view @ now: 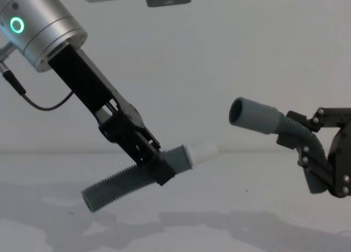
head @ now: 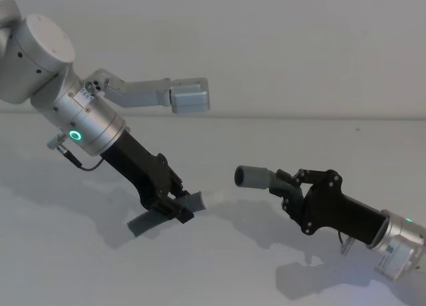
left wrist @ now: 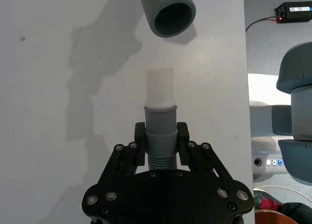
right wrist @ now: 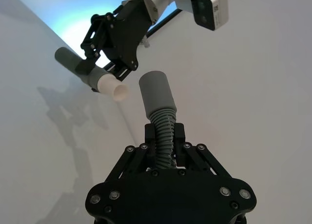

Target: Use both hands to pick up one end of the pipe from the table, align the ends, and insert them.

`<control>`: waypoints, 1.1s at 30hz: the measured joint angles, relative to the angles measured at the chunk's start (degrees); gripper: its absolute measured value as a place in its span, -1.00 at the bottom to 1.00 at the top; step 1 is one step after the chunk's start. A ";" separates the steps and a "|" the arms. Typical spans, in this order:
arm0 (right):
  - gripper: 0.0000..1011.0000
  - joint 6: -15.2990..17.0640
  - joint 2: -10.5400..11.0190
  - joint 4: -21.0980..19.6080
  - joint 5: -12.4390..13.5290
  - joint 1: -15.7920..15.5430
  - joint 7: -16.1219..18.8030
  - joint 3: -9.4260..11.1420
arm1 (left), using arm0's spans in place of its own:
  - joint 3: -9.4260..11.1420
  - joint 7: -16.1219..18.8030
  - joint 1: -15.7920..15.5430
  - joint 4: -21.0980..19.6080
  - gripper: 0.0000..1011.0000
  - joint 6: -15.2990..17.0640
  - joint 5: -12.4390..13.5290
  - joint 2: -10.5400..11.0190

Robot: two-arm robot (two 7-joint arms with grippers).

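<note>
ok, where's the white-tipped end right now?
In the chest view the white tip sits near centre, on the hose piece clamped in the left gripper, apart from and lower than the socket cuff in the right gripper.

Grey ribbed pipe (view: 115,189); white tip (view: 204,150)

Open air between white tip (view: 204,150) of left pipe (view: 115,189) and socket cuff (view: 252,116) of right pipe (view: 296,129); both above table (view: 219,230).

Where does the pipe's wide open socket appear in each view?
Head: socket right of centre, mouth facing left.
Chest: socket right of centre, mouth facing left.
Left wrist: socket beyond the white tip.
Right wrist: socket ending the hose in the right gripper.
Shared landmark: left gripper holding the white-tipped piece.
</note>
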 joint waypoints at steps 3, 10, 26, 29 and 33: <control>-0.62 -0.86 0.00 0.46 -0.53 0.29 0.00 0.00 | 0.31 -0.10 -0.38 -0.08 -0.30 0.19 0.04 0.09; -0.62 -2.82 0.01 1.67 -1.79 0.99 0.08 0.00 | 1.13 -0.61 -1.42 -0.10 -0.30 0.75 0.33 0.21; -0.62 -4.49 0.01 2.62 -2.86 1.59 0.22 0.00 | 2.61 -1.77 -3.22 1.36 -0.30 0.84 0.51 -1.00; -0.62 -4.65 0.01 2.73 -2.97 1.65 0.24 0.00 | 2.79 -1.92 -3.49 1.69 -0.30 0.66 0.45 -1.35; -0.62 -4.81 0.01 2.81 -3.04 1.69 0.26 0.00 | 3.00 -2.08 -3.80 2.04 -0.30 0.43 0.33 -1.79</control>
